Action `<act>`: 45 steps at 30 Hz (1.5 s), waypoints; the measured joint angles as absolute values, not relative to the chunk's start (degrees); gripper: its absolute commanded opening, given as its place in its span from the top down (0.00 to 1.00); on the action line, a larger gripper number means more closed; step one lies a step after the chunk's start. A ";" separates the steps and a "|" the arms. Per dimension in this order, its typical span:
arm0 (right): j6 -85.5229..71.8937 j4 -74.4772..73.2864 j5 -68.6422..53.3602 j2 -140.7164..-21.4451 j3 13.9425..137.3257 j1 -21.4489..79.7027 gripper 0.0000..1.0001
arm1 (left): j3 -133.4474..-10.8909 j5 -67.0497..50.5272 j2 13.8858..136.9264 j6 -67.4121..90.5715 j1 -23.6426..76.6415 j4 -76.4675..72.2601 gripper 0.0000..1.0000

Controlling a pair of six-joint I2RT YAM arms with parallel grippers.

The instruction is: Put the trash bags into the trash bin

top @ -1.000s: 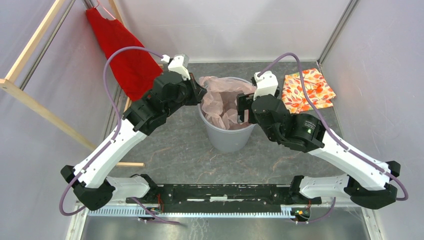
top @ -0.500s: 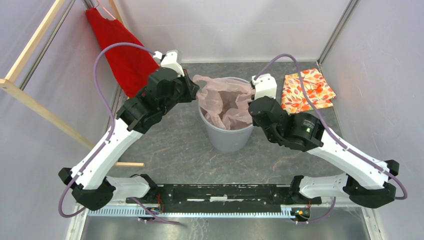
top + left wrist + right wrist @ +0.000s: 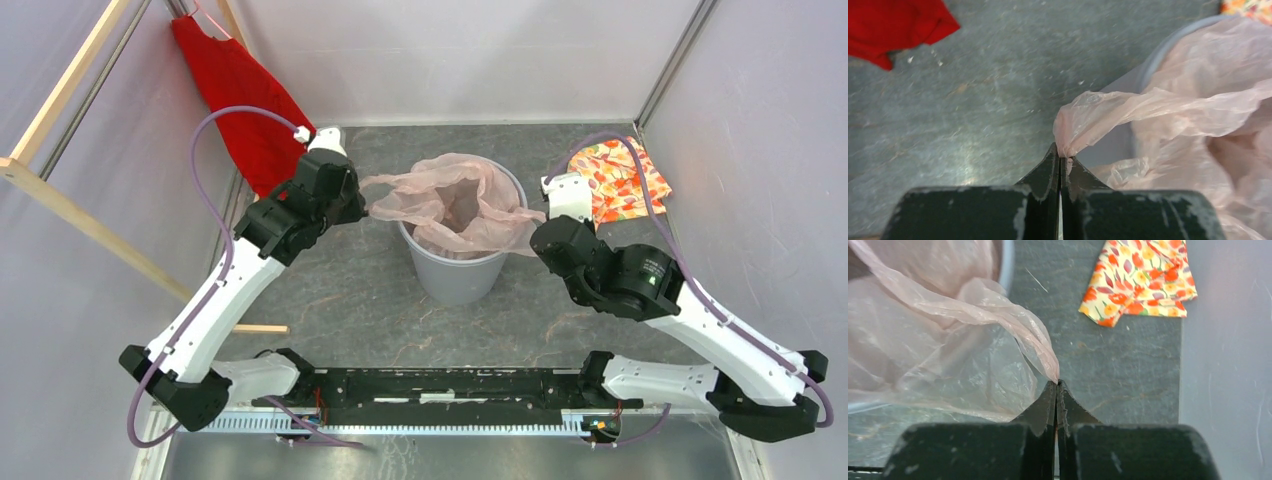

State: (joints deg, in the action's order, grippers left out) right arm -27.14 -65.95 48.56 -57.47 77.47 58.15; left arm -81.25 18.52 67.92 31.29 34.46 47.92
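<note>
The thin pale pink trash bag (image 3: 455, 200) hangs into the round grey trash bin (image 3: 455, 280) and is stretched wide over its rim. My left gripper (image 3: 363, 207) is left of the bin, shut on the bag's left edge (image 3: 1083, 125); the film is pinched at the tips (image 3: 1060, 157). My right gripper (image 3: 540, 218) is right of the bin, shut on the bag's right edge (image 3: 1018, 325), with the corner caught at the tips (image 3: 1056, 382). The bin's rim (image 3: 1153, 65) shows in the left wrist view and the rim (image 3: 1007, 265) again in the right wrist view.
A red garment (image 3: 240, 100) hangs at the back left by a wooden frame (image 3: 60, 200). An orange floral folded cloth (image 3: 620, 175) lies right of the bin, close behind the right wrist. White walls enclose the grey table.
The right gripper shut on the bag's right edge and drew back rightward. The left gripper pulled its edge further left. The bag's mouth is now spread across the bin.
</note>
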 measured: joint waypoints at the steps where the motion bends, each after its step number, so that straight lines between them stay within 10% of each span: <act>1: -27.38 -66.50 48.53 -56.99 76.29 57.82 1.00 | -80.18 18.50 67.51 31.16 34.06 48.29 0.98; 17: -29.04 -52.99 47.24 -52.84 54.37 52.62 0.95 | -65.98 17.32 64.90 31.14 32.62 40.32 0.98; 31: -23.68 -47.07 42.04 -48.18 54.43 50.06 0.31 | -62.30 11.60 66.32 31.05 30.59 33.01 0.98; 45: -10.52 -39.00 19.59 -49.84 69.41 49.82 0.29 | -61.84 7.79 66.26 30.98 30.61 30.50 0.98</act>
